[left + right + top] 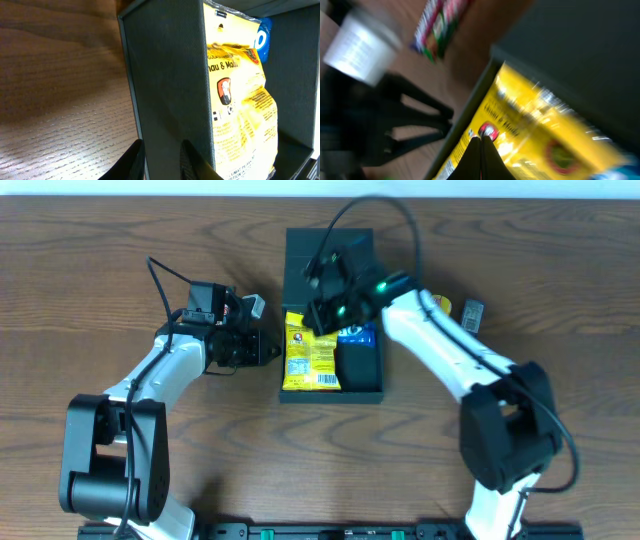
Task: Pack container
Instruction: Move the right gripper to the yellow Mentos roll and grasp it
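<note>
Left wrist view: the container (170, 75) runs off-frame — blue packet (263, 37) mostly hidden behind yellow packet (240, 110).

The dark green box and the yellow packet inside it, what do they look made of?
The container looks like rigid board or plastic, matte with a fine texture and no shine; which, I cannot tell. The yellow packet looks like thin glossy printed film, crinkled and catching light.
</note>
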Tool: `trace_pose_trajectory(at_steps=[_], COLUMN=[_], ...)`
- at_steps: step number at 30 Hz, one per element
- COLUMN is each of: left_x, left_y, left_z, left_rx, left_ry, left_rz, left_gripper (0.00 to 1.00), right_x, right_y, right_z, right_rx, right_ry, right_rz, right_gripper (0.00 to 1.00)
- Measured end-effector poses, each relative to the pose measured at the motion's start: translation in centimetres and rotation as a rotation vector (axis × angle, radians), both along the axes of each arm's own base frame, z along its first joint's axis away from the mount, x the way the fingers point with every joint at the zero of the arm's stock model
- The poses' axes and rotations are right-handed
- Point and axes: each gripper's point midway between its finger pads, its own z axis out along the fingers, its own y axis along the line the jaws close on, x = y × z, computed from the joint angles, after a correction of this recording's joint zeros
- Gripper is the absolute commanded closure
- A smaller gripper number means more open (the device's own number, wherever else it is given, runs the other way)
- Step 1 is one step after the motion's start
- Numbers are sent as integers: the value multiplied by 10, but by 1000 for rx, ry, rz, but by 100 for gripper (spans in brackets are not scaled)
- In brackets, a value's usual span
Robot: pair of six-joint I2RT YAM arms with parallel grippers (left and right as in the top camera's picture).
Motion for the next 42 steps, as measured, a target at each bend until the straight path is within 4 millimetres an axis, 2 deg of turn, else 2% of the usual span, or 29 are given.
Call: trace_pose_trajectory(at_steps=[1,2,3,4,6,8,11,16,19,20,24,25,29,36,42], left_x=[0,0,0,0,0,0,0,0,0,0,1,1,1,1,1], left_y=[0,0,0,0,0,0,0,0,0,1,3,3,3,3,3], left_z=[0,0,0,0,0,0,0,0,0,0,-1,-1,-1,-1,-1], left_rx=[0,0,0,0,0,0,1,0,1,2,13,13,10,9,7], left_ry=[0,0,0,0,0,0,-1,0,0,0,-2,-1,3,3,2], left_rz=[0,0,0,0,0,0,0,1,1,3,5,7,12,11,10], left_gripper=[75,75,75,75,75,75,71,69,64,58,10,3,5,5,5], right_x=[11,21,31,38,51,60,67,68,69,68,60,58,50,49,45], right_y=[-9,-19,-36,-50,-81,-114,-166,-218,-230,-234,-243,-244,-247,-247,-246], right_z=[18,34,53,66,85,86,66,44,34,27,-11,-22,-49,-56,-83], right_rx=[19,34,49,56,57,28,-82,-238,-296,-317,-386,-402,-446,-448,-467], right_ry=[-38,-72,-115,-142,-186,-186,-123,-57,-37,-15,105,136,218,242,311], right_rz=[-24,-51,-87,-120,-187,-259,-400,-599,-675,-702,-763,-770,-786,-807,-805], right_gripper=[95,68,26,1,1,1,1,1,1,1,1,1,3,12,15])
